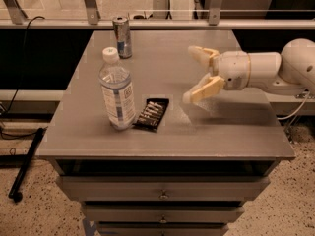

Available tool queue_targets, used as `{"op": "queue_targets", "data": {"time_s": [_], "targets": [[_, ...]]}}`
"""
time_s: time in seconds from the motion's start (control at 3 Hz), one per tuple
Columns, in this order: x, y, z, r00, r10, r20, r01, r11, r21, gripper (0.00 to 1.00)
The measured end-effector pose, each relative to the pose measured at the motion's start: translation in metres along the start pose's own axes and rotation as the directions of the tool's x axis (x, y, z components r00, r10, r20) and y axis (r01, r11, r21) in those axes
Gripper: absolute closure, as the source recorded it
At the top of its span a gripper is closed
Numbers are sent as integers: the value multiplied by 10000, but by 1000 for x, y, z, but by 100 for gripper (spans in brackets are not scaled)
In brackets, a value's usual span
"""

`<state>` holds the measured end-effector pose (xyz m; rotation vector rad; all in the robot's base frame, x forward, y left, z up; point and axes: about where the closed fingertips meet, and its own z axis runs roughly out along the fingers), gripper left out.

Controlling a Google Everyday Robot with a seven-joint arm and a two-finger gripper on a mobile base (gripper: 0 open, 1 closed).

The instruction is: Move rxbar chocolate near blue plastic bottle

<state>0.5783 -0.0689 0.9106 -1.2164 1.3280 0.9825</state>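
Observation:
The rxbar chocolate [152,113] is a flat black wrapper with pale lettering, lying on the grey table [216,132] right beside the base of the blue plastic bottle [117,90]. The bottle stands upright, clear with a white cap and a blue-and-white label. My gripper [193,74] hovers to the right of the bar, above the table, apart from it. Its two cream fingers [204,89] are spread open and hold nothing.
A silver-blue metal can [121,37] stands upright at the back left of the table. A railing runs behind the table. Drawers sit below the table's front edge. A dark pole lies on the floor at the left.

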Motion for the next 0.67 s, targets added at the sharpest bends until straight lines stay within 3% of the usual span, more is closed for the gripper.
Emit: {"op": "queue_targets", "data": {"time_s": [0.33, 0.67], "targets": [[-32, -41, -63, 9977, -670, 137, 633, 9804, 1866, 0], [-40, -46, -68, 9965, -817, 183, 764, 9766, 2010, 0]]}}
